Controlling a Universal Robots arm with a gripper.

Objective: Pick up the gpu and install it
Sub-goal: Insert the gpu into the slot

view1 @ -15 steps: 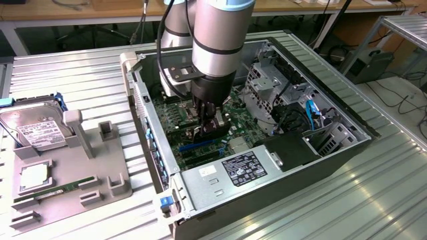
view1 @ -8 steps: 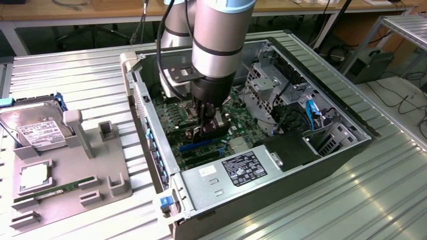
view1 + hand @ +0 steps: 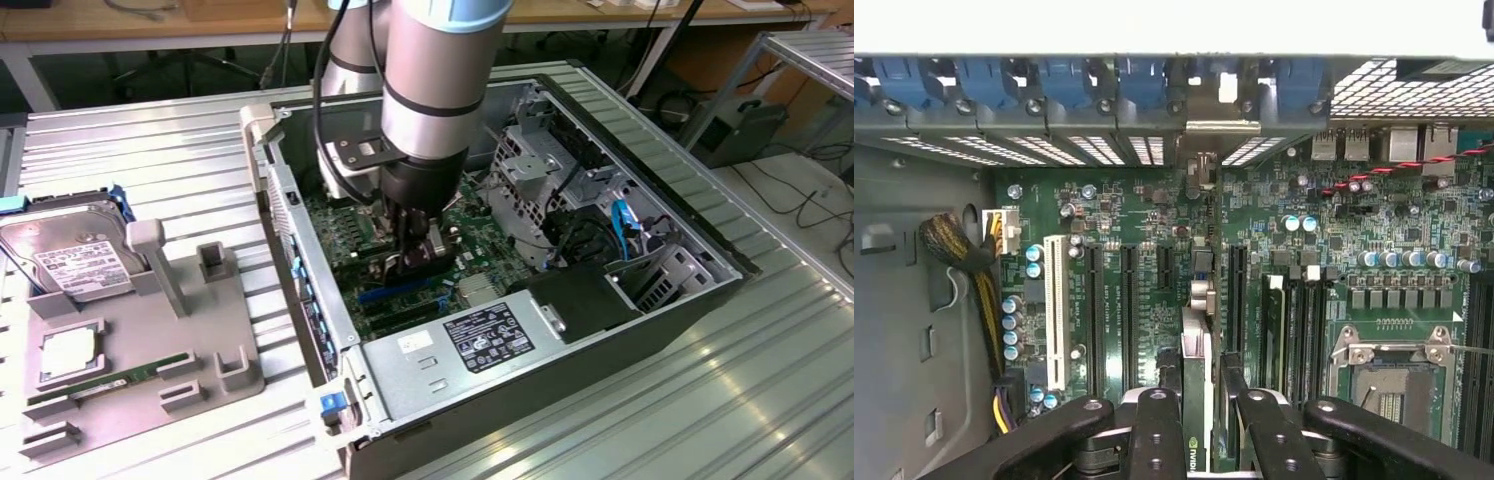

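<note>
My gripper [image 3: 1204, 412] is shut on the gpu [image 3: 1195, 345], a thin card seen edge-on that stands upright between the black fingers [image 3: 1157, 425]. The card hangs just over the green motherboard [image 3: 1144, 210], in line with the long black expansion slots [image 3: 1235, 290], and its far end points at the rear bracket openings [image 3: 1199, 140]. Whether it touches a slot cannot be told. In the exterior view the gripper [image 3: 411, 258] reaches down inside the open computer case [image 3: 287, 215], above the motherboard [image 3: 461, 225].
A power supply [image 3: 461, 342] and a drive cage [image 3: 534, 185] crowd the case. A CPU socket [image 3: 1394, 365], memory slots [image 3: 1294, 330] and a cable bundle [image 3: 954, 250] flank the card. Outside, a grey holder [image 3: 220, 330] carries a hard drive [image 3: 67, 258] and a memory stick [image 3: 110, 383].
</note>
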